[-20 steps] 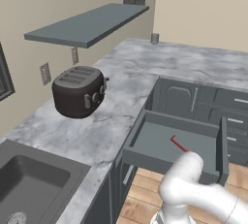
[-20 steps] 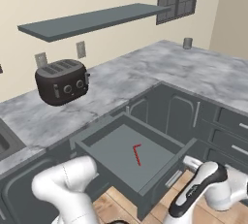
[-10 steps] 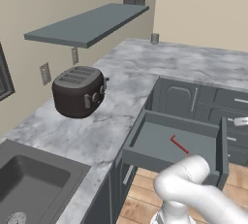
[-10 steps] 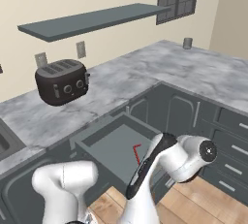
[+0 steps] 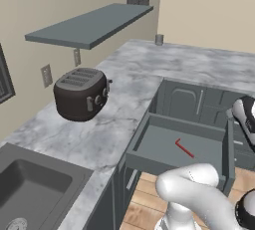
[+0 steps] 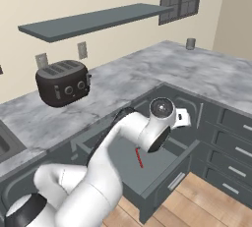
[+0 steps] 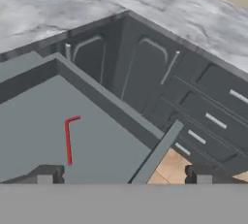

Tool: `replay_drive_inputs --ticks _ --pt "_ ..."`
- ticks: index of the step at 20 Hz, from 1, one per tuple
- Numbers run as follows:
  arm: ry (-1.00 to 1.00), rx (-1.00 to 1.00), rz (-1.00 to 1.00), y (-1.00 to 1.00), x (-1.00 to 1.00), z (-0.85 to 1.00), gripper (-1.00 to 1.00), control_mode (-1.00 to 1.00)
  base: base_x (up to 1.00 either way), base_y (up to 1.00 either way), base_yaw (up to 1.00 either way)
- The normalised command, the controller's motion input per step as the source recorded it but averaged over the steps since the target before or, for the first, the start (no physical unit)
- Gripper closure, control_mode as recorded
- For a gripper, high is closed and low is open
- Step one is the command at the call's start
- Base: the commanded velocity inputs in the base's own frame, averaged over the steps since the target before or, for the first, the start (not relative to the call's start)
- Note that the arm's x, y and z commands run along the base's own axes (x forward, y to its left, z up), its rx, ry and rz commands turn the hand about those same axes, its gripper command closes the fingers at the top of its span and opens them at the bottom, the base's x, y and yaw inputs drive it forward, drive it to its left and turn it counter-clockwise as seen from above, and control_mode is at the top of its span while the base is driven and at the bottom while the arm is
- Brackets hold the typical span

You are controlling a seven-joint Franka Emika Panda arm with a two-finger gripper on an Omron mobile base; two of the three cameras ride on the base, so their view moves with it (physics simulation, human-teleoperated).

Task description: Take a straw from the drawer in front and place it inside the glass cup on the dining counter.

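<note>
The marble tabletop (image 5: 124, 99) wraps the corner, with bare room past the toaster (image 5: 81, 93). Lower centre, the drawer (image 5: 164, 130) stands pulled out; the straw (image 5: 184, 148) lies alone on its floor. The hand (image 7: 123, 173) hangs over the drawer's front rim, fingers (image 7: 46, 173) spread wide, gripping nothing. Far back, upper right, stands the glass cup (image 5: 159, 39).

white arm (image 6: 147, 132) swung up from floor level, now arched over the open drawer (image 6: 147, 169); straw (image 6: 139, 157) partly covered
</note>
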Motion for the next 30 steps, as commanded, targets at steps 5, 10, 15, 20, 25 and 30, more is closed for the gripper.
replay_drive_inputs --ticks 5,10,15,20,25,30 --pt "0.37 -0.16 -0.03 0.13 0.15 0.65 -1.00 -1.00 0.00 0.00 0.00" --pt "0.42 -0.01 -0.03 0.24 0.07 0.11 -1.00 -1.00 0.00 0.00 0.00" --pt "0.25 0.03 0.00 0.27 0.00 0.00 -1.00 -1.00 0.00 0.00 0.00" --pt "0.16 0.05 0.00 0.30 0.00 -0.08 -1.00 -1.00 0.00 0.00 0.00" --pt "0.12 0.06 0.00 0.37 0.00 -0.23 -1.00 -1.00 0.00 0.00 0.00" --pt "0.10 0.09 0.00 0.44 0.00 -0.33 -1.00 -1.00 0.00 0.00 0.00"
